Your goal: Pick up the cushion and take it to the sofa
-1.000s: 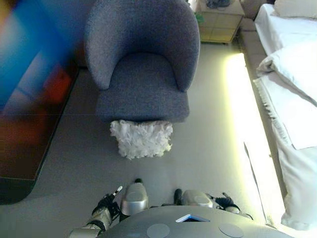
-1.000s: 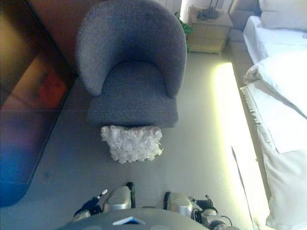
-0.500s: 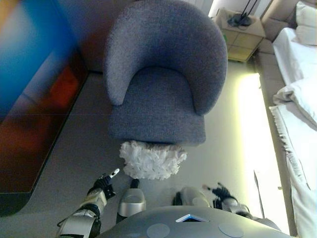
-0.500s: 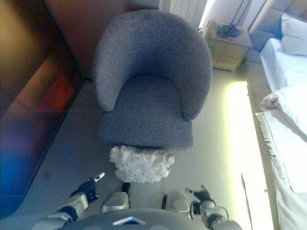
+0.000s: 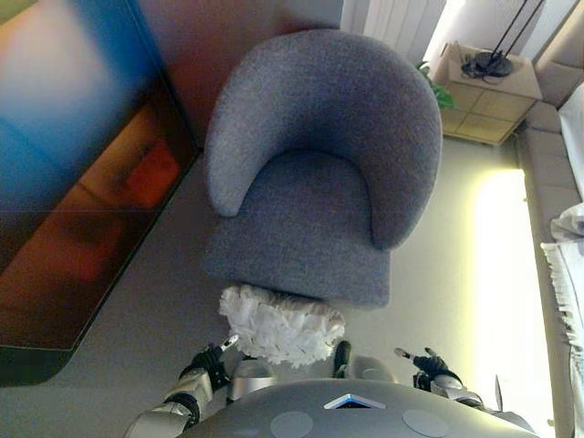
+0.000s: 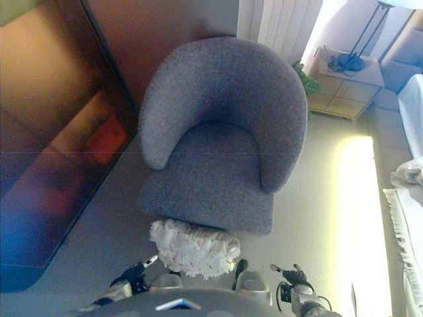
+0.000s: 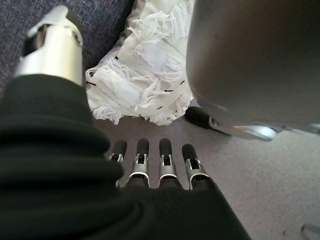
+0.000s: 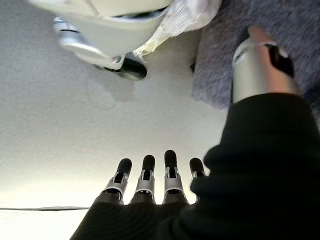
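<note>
A white fluffy cushion [image 5: 280, 324] lies on the floor against the front edge of a grey armchair [image 5: 315, 182]; it also shows in the left wrist view [image 7: 145, 70]. My left hand [image 5: 212, 360] hangs low just left of the cushion, fingers straight and empty [image 7: 150, 165]. My right hand [image 5: 429, 363] hangs to the right of the cushion, fingers straight and empty [image 8: 155, 175]. Neither hand touches the cushion.
A dark glossy panel [image 5: 82, 201] runs along the left. A bedside table [image 5: 484, 91] stands at the back right, and a bed edge [image 5: 570, 246] shows at the far right. Grey floor [image 5: 447, 274] lies between armchair and bed.
The camera has moved forward and turned, so the armchair and cushion sit closer beneath me. Both hands stay low and open beside the cushion.
</note>
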You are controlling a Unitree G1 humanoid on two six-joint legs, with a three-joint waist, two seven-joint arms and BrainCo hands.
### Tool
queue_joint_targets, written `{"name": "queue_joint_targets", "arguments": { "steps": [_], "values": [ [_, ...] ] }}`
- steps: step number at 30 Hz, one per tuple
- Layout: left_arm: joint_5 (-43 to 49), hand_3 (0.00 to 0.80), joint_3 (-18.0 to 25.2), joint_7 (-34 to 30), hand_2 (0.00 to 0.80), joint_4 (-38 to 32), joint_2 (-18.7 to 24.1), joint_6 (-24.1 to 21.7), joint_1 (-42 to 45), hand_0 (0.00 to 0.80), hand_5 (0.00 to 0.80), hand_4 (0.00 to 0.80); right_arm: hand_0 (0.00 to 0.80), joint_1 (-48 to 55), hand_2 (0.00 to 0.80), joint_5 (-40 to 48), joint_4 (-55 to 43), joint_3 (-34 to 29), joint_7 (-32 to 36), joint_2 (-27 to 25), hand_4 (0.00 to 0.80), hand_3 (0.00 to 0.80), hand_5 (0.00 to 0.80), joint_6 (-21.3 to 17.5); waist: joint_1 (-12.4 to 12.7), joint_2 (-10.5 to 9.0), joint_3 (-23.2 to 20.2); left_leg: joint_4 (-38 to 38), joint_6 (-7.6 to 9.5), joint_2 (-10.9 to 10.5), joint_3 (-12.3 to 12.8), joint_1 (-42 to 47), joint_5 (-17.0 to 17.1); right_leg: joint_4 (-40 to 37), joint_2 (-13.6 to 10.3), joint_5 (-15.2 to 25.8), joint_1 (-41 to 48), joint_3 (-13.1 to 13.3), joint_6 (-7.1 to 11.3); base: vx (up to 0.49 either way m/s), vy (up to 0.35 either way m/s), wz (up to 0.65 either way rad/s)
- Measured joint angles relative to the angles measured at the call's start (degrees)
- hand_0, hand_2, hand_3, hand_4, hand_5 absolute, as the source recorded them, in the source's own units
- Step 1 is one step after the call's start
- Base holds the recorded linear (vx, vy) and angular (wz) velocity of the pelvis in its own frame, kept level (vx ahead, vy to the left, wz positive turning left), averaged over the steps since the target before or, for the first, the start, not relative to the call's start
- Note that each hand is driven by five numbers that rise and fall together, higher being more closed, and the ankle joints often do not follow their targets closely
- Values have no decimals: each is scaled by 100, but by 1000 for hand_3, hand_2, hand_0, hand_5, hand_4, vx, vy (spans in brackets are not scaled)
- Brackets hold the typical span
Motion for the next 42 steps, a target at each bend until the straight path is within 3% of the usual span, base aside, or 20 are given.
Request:
{"name": "queue_joint_targets", "arguments": {
  "steps": [7, 10, 14, 16, 18, 19, 20, 21, 22, 23, 25, 28, 31, 34, 38, 42],
  "values": [
    [0, 0, 83, 288, 0, -1, 49, -14, 58, 0, 0, 0, 0, -5, 0, -64, -51, 2, 86, -13, 0, 0, 0, 243, 10, 73, 3, 103, 47, -140, 51, -35, -12, -74, -186, 49, 52, -41, 73, 2, -73, 6],
    [-8, 0, 48, 336, 0, -11, 64, -74, -22, 0, 0, 0, 0, -129, 0, -48, -15, 4, 49, -69, 0, 0, 0, 335, 5, 136, 80, 837, 236, -288, -51, -571, -34, 46, -372, 27, -147, -52, 80, -22, 135, 23],
    [-2, 0, 3, 359, 0, -126, -49, -79, -107, 0, 0, 0, 0, -161, 0, 64, -53, 35, -165, -315, 0, 0, 0, 313, -38, 264, 191, 780, 458, -366, 77, -602, 87, 20, -636, 152, -163, -153, 52, 92, 343, 12],
    [14, 0, -121, 381, 0, -152, -43, -77, -126, 0, 0, 0, 0, -233, 0, 64, -73, 199, -246, -343, 0, 0, 0, 256, -26, 136, 192, 1260, 169, -226, 168, -745, -109, 38, -906, 164, -393, -238, 52, 44, 422, -26],
    [159, 0, -192, 403, 0, -168, -64, -70, -180, 0, 0, 0, 0, -389, 0, 60, -285, 433, -339, -407, 0, 0, 0, 134, -187, 111, 208, 1318, 101, 47, 152, -872, -159, 0, -1029, 115, -742, -168, 141, -85, 525, -35],
    [212, 0, -292, 420, 0, -196, -120, -75, -265, 0, 0, 0, 0, -504, 0, 55, -333, 503, -428, -526, 0, 0, 0, 43, -281, 293, 222, 1090, 323, 251, 106, -977, -95, 58, -965, 30, -996, -36, 365, -115, 531, -17],
    [214, 0, -443, 453, 0, -284, -198, -108, -330, 0, 0, 0, 0, -585, 0, 52, -412, 516, -476, -693, 0, 0, 0, 7, -290, 662, 196, 732, 219, 614, 55, -1097, -456, 781, -714, 27, -1487, 56, 305, -71, 513, -13],
    [212, 0, -544, 472, 0, -422, -27, -152, -490, 0, 0, 0, 0, -681, 0, 49, -396, 511, -546, -560, 0, 0, 0, -10, -260, 513, 344, 746, -440, 554, 276, -1238, -212, 1794, -779, -302, -1953, 290, 346, -65, 471, -15],
    [213, 0, -611, 510, 0, -508, 125, -185, -658, 0, 0, 0, 0, -777, 0, 19, -413, 534, -592, -429, 0, 0, 0, -16, -305, 270, 461, 566, -328, 337, 355, -1287, -121, 2000, -881, -578, -2228, 498, 303, -66, 381, 4],
    [208, 0, -615, 522, 0, -519, 168, -174, -753, 0, 0, 0, 0, -844, 0, -47, -438, 539, -665, -396, 0, 0, 0, -52, -344, 241, 529, 454, -235, 255, 414, -1372, 70, 1877, -971, -459, -2318, 554, 354, -87, 245, 7],
    [219, 0, -854, 610, 0, -662, 317, -131, -1103, 0, 0, 0, 0, -1079, 0, -156, -565, 543, -882, -445, 0, 0, 0, -111, -319, 229, 838, 667, -359, 103, 463, -1732, 163, 1859, -1125, -287, -2663, 682, 438, -46, 141, 2],
    [491, 0, -1049, 815, 0, -946, 618, -60, -1537, 0, 0, 0, 0, -1428, 0, -173, -1067, 546, -1055, -497, 0, 0, 0, -115, -313, 249, 1376, 1109, -359, 54, 466, -2097, 38, 1680, -1255, -7, -2861, 626, 424, 9, 123, -19],
    [558, 0, -1152, 930, 0, -1037, 831, 50, -1907, 0, 0, 0, 0, -1896, 0, -315, -1356, 626, -1170, -647, 0, 0, 0, -185, -309, 333, 1811, 1475, -362, 154, 598, -2251, -174, 1437, -1362, 232, -2958, 407, 384, -47, 57, -55],
    [538, 0, -1151, 1042, 0, -1071, 921, -19, -2373, 0, 0, 0, 0, -2133, 0, -342, -1396, 757, -1225, -888, 0, 0, 0, -221, -293, 457, 2029, 1805, -551, 388, 540, -2572, -319, 1921, -1611, 228, -3399, 329, 434, -45, -36, -21],
    [424, 0, -1141, 1068, 0, -1066, 891, -226, -2746, 0, 0, 0, 0, -2450, 0, -341, -1408, 833, -1325, -1036, 0, 0, 0, -405, -358, 473, 2330, 2267, -490, 524, 195, -2935, -393, 2221, -1437, 203, -3733, 432, 351, -42, -70, -21],
    [453, 0, -1335, 1075, 0, -1218, 921, -554, -3108, 0, 0, 0, 0, -2635, 0, -347, -1582, 1007, -1402, -1303, 0, 0, 0, -524, -358, 422, 2361, 2324, -688, 563, 117, -3297, -552, 2305, -1387, 277, -4129, 484, 330, -83, -31, -2]
  ]
}}
